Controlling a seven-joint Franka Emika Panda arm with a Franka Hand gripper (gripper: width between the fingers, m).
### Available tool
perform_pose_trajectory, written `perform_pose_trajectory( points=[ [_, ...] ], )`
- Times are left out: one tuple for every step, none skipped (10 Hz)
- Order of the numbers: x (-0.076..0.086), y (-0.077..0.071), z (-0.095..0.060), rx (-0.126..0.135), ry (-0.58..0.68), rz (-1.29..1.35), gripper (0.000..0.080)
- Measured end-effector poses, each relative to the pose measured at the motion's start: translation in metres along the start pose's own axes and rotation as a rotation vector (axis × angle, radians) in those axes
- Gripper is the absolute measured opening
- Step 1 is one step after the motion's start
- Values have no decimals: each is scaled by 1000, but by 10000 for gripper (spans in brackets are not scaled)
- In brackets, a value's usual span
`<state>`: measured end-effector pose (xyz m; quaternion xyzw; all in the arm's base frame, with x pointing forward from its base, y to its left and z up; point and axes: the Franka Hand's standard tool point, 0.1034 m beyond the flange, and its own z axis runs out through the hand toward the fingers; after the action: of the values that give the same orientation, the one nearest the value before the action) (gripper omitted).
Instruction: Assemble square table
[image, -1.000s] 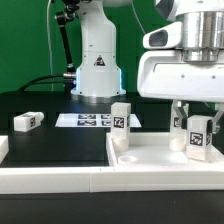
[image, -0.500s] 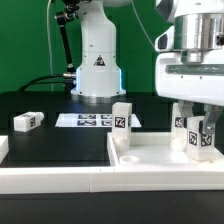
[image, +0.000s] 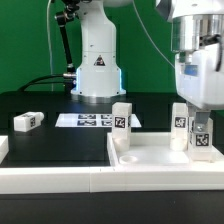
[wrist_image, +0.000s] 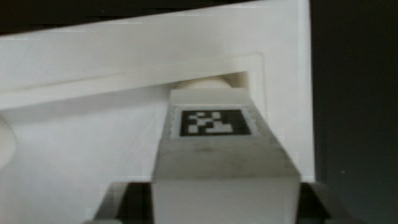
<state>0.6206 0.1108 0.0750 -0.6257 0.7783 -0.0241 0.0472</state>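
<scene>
**Exterior view.** The gripper (image: 200, 116) is clamped on a leg (image: 200, 138). It holds the leg upright over the tabletop (image: 150, 158), at the tabletop's corner on the exterior view's right. A second leg (image: 121, 126) stands upright at the tabletop's corner on the exterior view's left. A third leg (image: 181, 121) shows just behind the held one; whether it is seated cannot be told. A loose leg (image: 27, 121) lies well apart from the tabletop.

**Wrist view.** The held leg (wrist_image: 214, 150) sits between the jaws, with its far end in the tabletop's (wrist_image: 89, 120) corner recess.

**Assessment.** The step appears to be seating this leg. Keep the leg square to the tabletop, press lightly and turn without letting the grip slip. A tilted leg would likely jam.
</scene>
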Motion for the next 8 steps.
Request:
perform_pose_trajectory(
  points=[
    [1,0,1,-2,-5,50,290],
    [1,-2,1,5,-5,61,290],
    [-1,-1,1,8,-5,81,290],
    [-1,-1,1,8,-5,121,290],
    [-1,-1,1,8,-5,103,300],
    [-1,-1,1,7,-5,81,300],
    [-1,-2,0,0,-5,-3,476],
    [-1,-4,-2,-5,-7,-94,610]
  ],
)
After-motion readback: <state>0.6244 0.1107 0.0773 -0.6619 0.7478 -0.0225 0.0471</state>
